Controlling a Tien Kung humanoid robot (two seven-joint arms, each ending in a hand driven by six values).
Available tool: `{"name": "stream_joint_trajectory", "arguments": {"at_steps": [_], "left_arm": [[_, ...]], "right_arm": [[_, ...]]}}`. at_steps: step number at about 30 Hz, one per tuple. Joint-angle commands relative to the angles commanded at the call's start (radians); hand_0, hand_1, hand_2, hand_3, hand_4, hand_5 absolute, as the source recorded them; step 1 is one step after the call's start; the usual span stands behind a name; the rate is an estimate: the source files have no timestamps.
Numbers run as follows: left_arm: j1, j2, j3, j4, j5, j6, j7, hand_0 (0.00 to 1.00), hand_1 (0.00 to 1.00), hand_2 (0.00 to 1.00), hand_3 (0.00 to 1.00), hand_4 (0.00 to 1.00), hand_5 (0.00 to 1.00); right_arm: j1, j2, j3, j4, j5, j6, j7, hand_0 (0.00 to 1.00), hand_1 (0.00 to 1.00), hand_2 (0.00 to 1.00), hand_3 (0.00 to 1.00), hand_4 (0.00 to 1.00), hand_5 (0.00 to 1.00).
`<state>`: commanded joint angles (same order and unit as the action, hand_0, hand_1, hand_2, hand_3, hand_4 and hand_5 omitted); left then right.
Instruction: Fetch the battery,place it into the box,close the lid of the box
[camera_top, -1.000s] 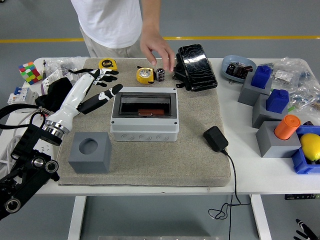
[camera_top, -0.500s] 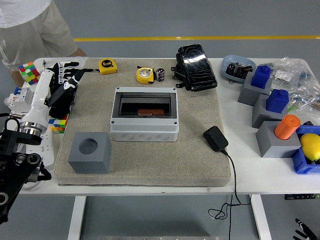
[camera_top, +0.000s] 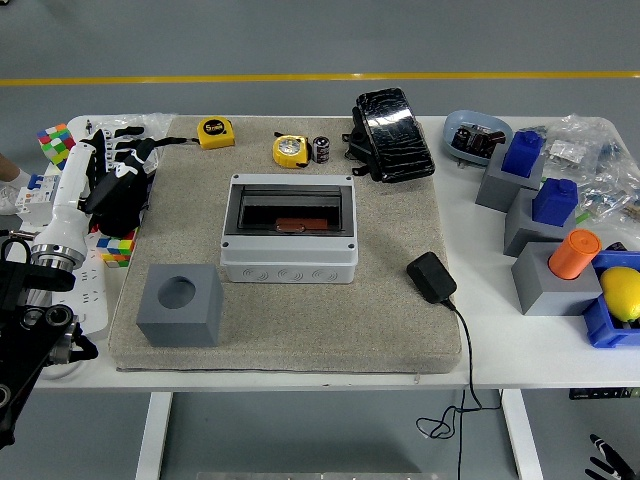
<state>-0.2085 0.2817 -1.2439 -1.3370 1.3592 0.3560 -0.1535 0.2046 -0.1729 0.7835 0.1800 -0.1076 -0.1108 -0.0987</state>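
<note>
Resting at the table's left edge, my left hand (camera_top: 118, 150) has loosely spread, empty fingers | small black cylindrical battery (camera_top: 321, 149) beside yellow round tape measure (camera_top: 291, 151) | grey rectangular plastic box (camera_top: 290, 229) mid-mat, well apart.

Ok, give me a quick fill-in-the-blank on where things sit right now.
1. The battery stands beside the yellow ____.
2. The box sits on the mat with its lid ____.
3. The left robot hand is at the mat's ____ edge.

Missing words: tape measure; closed; left
</note>
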Motion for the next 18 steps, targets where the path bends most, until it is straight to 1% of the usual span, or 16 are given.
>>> {"name": "stream_joint_trajectory", "arguments": {"at_steps": [4,5,13,18], "left_arm": [[-0.001,0.000,-0.009,0.001,0.006,-0.014,0.016,0.443,0.608,0.627,0.689,0.998,0.850],[-0.002,0.000,-0.011,0.001,0.006,-0.017,0.018,0.442,0.609,0.627,0.688,0.998,0.810],[-0.005,-0.002,-0.027,-0.002,0.008,-0.029,0.024,0.441,0.608,0.630,0.690,0.998,0.806],[-0.007,0.003,-0.027,-0.002,0.008,-0.033,0.025,0.440,0.608,0.629,0.690,0.998,0.808]], "right_arm": [[0.003,0.000,-0.009,0.000,0.008,-0.001,0.002,0.624,0.684,0.667,0.548,0.916,0.487],[0.004,0.001,-0.009,0.000,0.007,-0.001,0.003,0.624,0.684,0.667,0.548,0.916,0.487],[0.002,-0.002,0.004,0.000,-0.009,0.003,-0.005,0.624,0.684,0.667,0.548,0.916,0.488],[0.005,-0.001,-0.003,0.000,-0.001,0.001,-0.003,0.624,0.684,0.667,0.548,0.916,0.488]]}}
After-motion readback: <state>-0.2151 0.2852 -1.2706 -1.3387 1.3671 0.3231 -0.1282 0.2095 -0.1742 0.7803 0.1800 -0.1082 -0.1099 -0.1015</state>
